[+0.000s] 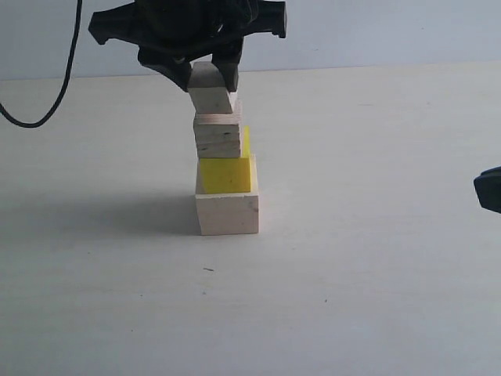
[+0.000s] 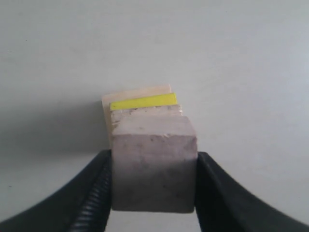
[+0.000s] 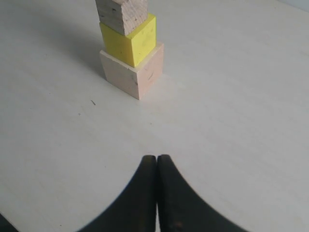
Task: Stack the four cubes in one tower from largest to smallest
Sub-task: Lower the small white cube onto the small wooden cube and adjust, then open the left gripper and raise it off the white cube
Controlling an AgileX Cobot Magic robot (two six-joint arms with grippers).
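Observation:
Three cubes stand stacked on the table: the large pale wood cube [image 1: 227, 213] at the base, the yellow cube [image 1: 226, 173] on it, the grainy wood cube [image 1: 218, 135] on top. My left gripper [image 1: 208, 81] is shut on the small whitish cube [image 1: 210, 95], held slightly tilted right over the grainy cube; whether they touch I cannot tell. In the left wrist view the whitish cube [image 2: 154, 164] fills the jaws, with the stack [image 2: 144, 102] beneath. My right gripper [image 3: 157, 159] is shut and empty, well above the table, facing the stack [image 3: 129, 46]; it shows at the right edge [image 1: 489, 189].
A black cable [image 1: 55, 86] hangs at the far left over the table. The pale table [image 1: 352, 274] extends bare around the stack.

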